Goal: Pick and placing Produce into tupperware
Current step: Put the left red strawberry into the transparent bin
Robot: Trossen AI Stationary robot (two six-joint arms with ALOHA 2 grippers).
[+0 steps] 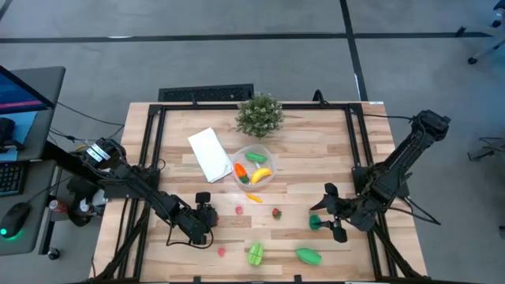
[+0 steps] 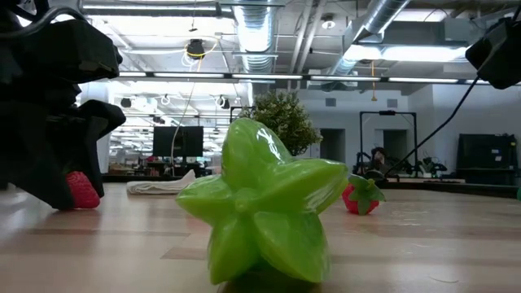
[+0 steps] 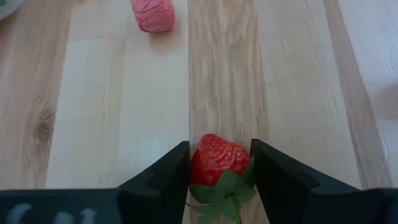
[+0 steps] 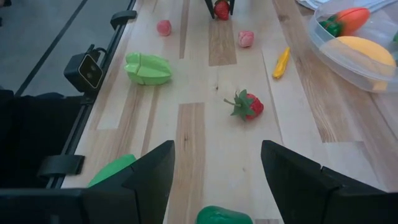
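the left gripper [image 3: 219, 177] pinches a strawberry [image 3: 214, 163] low at the table; the tupperware [image 1: 253, 166] lies ahead and right (apparently nearer this arm). the right gripper [image 4: 216, 171] waits wide.

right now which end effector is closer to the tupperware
Left. The left end effector, shut on a strawberry, sits just below and left of the tupperware in the high view. The right end effector is open, farther off to its lower right.

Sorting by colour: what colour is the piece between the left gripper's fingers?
Red strawberry with green leaves, clearest in the left wrist view.
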